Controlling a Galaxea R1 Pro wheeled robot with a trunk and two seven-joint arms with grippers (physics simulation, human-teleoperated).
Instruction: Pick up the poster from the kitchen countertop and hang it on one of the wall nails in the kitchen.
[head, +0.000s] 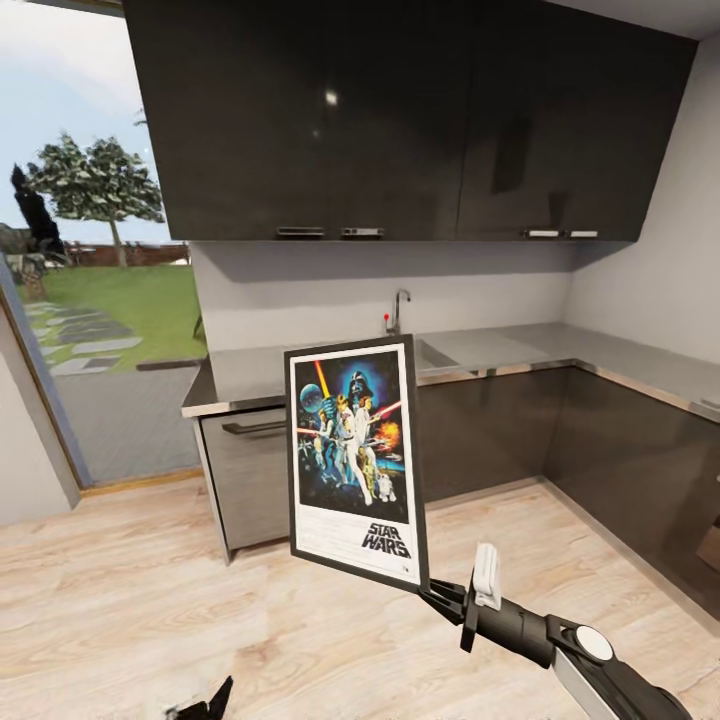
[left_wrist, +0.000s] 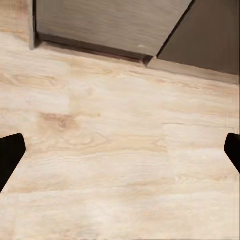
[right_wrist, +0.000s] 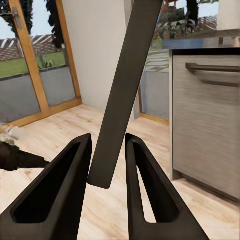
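The right gripper (head: 432, 590) has the poster (head: 356, 460) by its lower right corner, holding it up in the air in front of the kitchen countertop (head: 520, 350) — upright, leaning a touch, picture side facing the head camera. The Star Wars logo reads clearly below the colourful figures. From the right wrist camera the poster (right_wrist: 124, 95) appears edge-on as a dark slab rising between the two fingers (right_wrist: 60, 195), its bottom corner sitting in the gap; the fingers stand close on either side of the frame, clamped around it.

Behind the poster runs the grey metal worktop with a sink and a tap (head: 399, 309), dark upper cabinets (head: 400, 120) above, dark fronts below, and a lighter drawer unit (head: 250, 470) at the worktop's left end. A glass door (head: 90, 300) opens onto lawn and a tree.

The left gripper (head: 215, 700) pokes in at the bottom edge of the head view, low over the wooden floor (head: 150, 600). Its wrist camera shows the fingertips (left_wrist: 10, 155) far apart at the picture's two sides — spread wide, nothing between them but floorboards (left_wrist: 120, 165) and the base of the cabinets (left_wrist: 110, 25).
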